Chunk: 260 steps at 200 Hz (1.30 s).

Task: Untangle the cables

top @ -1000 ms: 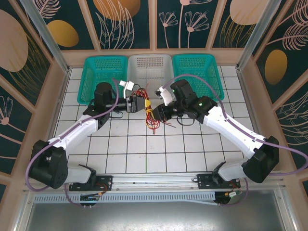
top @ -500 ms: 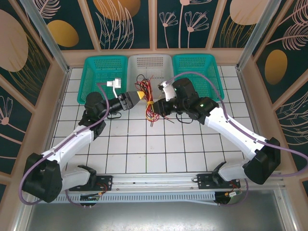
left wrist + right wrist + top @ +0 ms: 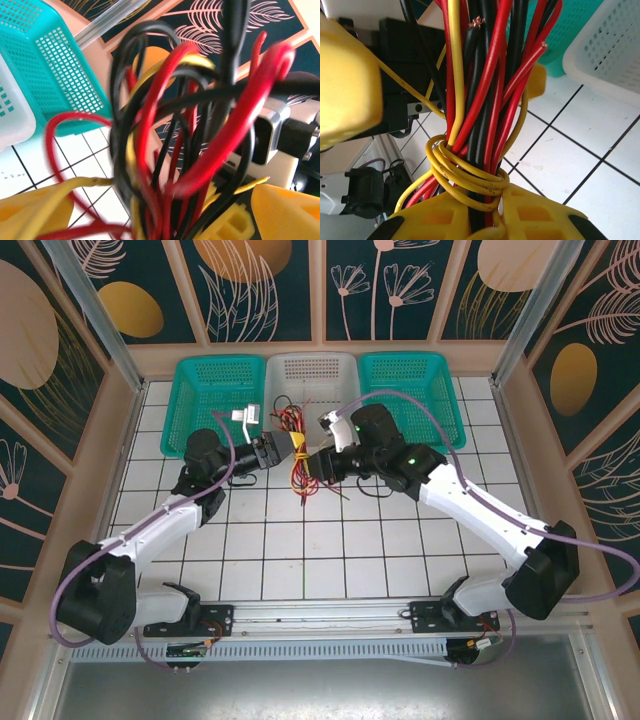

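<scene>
**A:** What worries you, from where we're standing?

**B:** Start with the big things. The white basket (image 3: pixel 311 380) sits just beyond both grippers, and the loose upper ends of the cables (image 3: pixel 299 468) splay out toward it. If either arm swings that way, I'd guess a strand hooks the rim.

**A:** And the grippers themselves?

**B:** The right gripper (image 3: pixel 314 462) is clamped on the whole bunch, red, black and yellow together, with the bundle rising straight up out of its fingers. The left gripper (image 3: pixel 288 444) faces it, very close. Its jaws are apart, one pad on each side of the upper strands, not pinching anything that I can make out. With the two heads that near, a small misjudged move could knock them together.

**A:** So where does it actually snag?

**B:** Right above the right gripper's fingers. A yellow coil (image 3: pixel 465 175) goes round the bundle several times, touching the fingertips. If the left side closes on a handful and pulls away, I'd expect that coil to cinch tighter, not loosen. Or the lot could slide out of the right grip.

**A:** Anything smaller?

**B:** The bare copper tips (image 3: pixel 479 22) at the far ends, up by the left pads. They look frayed, so they could catch on neighbouring strands.
</scene>
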Available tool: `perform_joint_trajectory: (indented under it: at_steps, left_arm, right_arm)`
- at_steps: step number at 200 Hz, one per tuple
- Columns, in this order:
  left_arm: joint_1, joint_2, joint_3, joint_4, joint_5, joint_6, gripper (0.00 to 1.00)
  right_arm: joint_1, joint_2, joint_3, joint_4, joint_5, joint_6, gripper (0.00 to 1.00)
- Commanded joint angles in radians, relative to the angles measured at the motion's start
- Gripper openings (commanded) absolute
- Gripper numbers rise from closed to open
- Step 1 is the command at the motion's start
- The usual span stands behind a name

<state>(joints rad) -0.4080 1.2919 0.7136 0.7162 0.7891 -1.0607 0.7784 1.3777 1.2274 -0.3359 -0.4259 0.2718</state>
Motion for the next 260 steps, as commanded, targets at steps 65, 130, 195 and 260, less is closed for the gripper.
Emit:
perform_joint_trajectory:
  at_steps: [65, 130, 195, 260]
  left_arm:
    - [-0.009, 0.064, 0.046, 0.076, 0.070, -0.006, 0.25]
    - [-0.008, 0.046, 0.051, 0.037, -0.053, 0.054, 0.01]
    - [-0.008, 0.081, 0.082, 0.101, -0.090, 0.002, 0.00]
    - [-0.008, 0.081, 0.114, 0.058, -0.087, 0.028, 0.00]
  right_arm:
    - [0.025, 0.008, 0.006, 0.045, -0.042, 0.005, 0.19]
    - [0.027, -0.090, -0.004, -0.030, 0.420, 0.075, 0.60]
    - [-0.079, -0.521, -0.378, 0.352, 0.388, 0.224, 0.82]
    - [-0.131, -0.257, -0.187, 0.257, 0.044, 0.226, 0.62]
